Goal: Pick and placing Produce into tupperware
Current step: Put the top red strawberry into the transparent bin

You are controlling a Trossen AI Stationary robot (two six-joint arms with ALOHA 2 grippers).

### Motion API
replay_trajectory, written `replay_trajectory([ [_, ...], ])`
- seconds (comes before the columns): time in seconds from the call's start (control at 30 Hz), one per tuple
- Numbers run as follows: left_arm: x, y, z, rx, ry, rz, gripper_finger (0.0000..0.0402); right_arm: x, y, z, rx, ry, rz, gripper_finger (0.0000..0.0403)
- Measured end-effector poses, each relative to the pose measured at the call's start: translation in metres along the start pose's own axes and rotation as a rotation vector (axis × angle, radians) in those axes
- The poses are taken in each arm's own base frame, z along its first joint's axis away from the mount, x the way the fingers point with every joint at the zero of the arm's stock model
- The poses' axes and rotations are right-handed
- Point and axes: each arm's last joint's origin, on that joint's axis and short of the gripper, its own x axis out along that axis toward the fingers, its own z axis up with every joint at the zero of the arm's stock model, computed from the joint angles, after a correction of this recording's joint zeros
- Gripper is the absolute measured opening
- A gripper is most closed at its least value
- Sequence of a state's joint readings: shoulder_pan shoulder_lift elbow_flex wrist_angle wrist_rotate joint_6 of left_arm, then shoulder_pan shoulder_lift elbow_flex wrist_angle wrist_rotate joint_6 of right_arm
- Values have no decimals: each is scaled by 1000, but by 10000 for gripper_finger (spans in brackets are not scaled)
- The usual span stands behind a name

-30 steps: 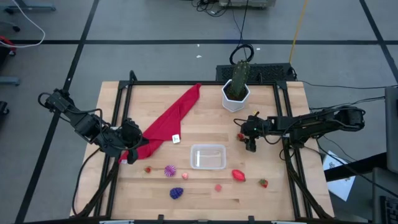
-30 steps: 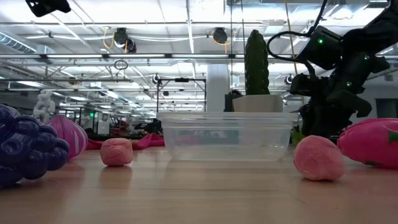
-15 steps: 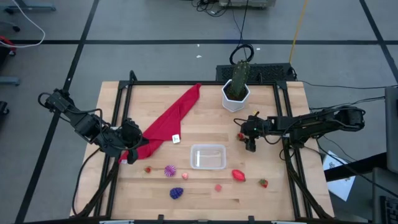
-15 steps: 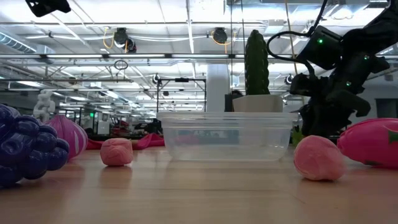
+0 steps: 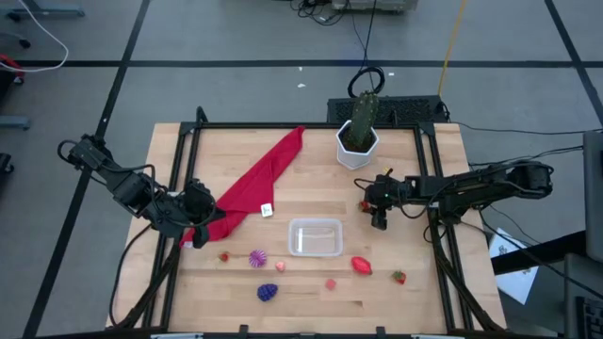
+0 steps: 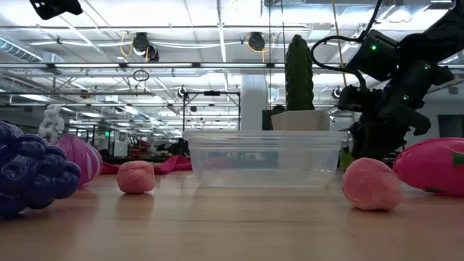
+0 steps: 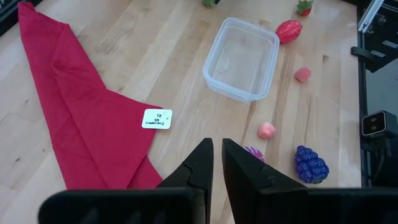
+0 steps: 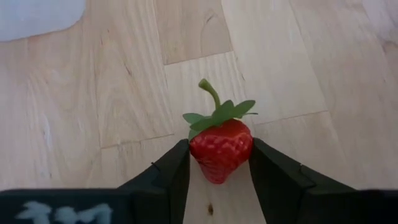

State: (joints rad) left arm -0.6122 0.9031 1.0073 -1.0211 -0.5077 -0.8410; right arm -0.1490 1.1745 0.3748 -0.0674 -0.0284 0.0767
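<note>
Right of the tabletop's middle, my right gripper [image 8: 214, 163] pinched a strawberry [image 8: 220, 145]; the tupperware [image 5: 315, 237] sat empty, everything left.

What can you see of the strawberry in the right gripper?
The strawberry is a small red toy with a dimpled, plastic-looking skin, green leaves and a curved green stem. It sits between the fingers of the right gripper, which press on both its sides, above the wooden table, stem pointing away from the wrist camera.
</note>
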Motion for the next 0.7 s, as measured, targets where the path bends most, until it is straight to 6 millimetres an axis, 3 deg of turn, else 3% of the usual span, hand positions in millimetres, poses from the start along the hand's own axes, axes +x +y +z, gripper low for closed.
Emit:
replay_trajectory([
  [0.33,0,0,0,0,0,0,37,-11,11,20,18,-169,172,145],
  [0.7,0,0,0,2,0,0,37,-39,64,52,-118,-373,403,148],
])
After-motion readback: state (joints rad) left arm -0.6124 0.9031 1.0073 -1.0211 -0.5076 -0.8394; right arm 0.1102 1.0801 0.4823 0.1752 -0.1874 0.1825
